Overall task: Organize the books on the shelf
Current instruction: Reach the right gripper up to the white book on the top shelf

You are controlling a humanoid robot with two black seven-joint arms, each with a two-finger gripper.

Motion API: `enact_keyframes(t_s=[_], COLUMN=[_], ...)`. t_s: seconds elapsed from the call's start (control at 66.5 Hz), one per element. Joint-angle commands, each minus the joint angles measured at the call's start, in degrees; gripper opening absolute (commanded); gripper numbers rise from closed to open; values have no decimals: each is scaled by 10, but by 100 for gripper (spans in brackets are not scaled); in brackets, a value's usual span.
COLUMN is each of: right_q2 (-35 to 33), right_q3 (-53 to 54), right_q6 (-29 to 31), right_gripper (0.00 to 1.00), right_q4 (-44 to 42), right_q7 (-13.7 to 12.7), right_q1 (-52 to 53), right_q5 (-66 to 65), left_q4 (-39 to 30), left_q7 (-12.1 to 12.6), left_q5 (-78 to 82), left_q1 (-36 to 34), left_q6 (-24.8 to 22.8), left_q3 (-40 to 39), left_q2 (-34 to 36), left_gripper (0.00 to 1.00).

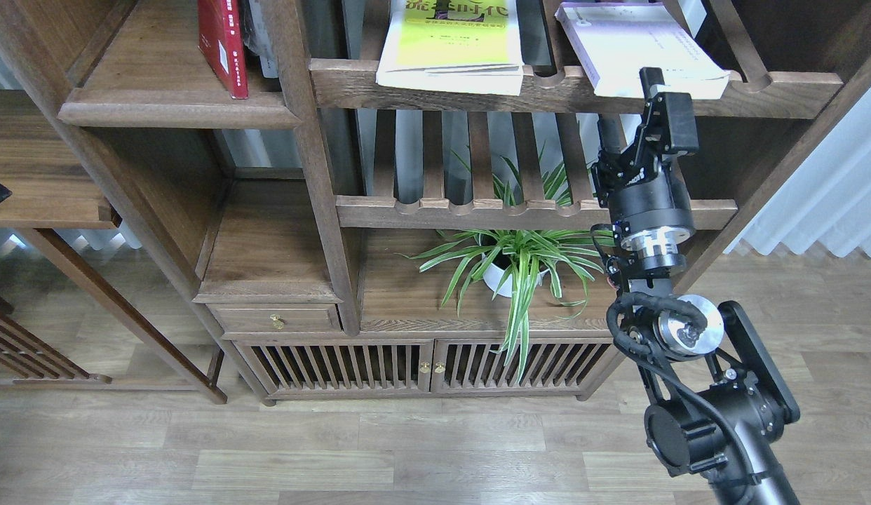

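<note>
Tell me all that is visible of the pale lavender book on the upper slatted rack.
The pale lavender book is a thin paperback with a lavender-white cover bearing small dark print, too small to read. Its cream page edges face forward. It lies flat but turned at an angle on the upper slatted rack, its front edge overhanging the notched rail. Its top edge is just within the picture. The right gripper is just below its front edge; contact cannot be told.

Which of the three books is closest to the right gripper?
The pale lavender-white book, lying on the slatted rack just above the right gripper. The yellow-green and red books are farther left.
</note>
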Motion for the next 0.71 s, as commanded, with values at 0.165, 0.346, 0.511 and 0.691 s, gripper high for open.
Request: enact_keyframes(t_s=[0.165, 0.346, 0.511, 0.691], right_q2=[0, 0, 0, 0], right_q3=[3, 13, 15, 16], right_q6=[2, 3, 3, 3], right_gripper=[99, 99, 99, 99], right_q4=[-12, -23, -27, -29], right_q7=[2, 2, 2, 2], right_q1=[17, 23, 27, 27], right_q5=[0, 0, -1, 0], left_q4=[0, 0, 0, 0], left_q7=[1, 1, 1, 1], left_q5=[0, -1, -1, -1], left_q1=[-2, -3, -3, -3], left_q6=[0, 0, 0, 0], left_q3=[0, -2, -3, -4], left_q2=[-1, 0, 2, 2], left_gripper=[100, 100, 100, 100])
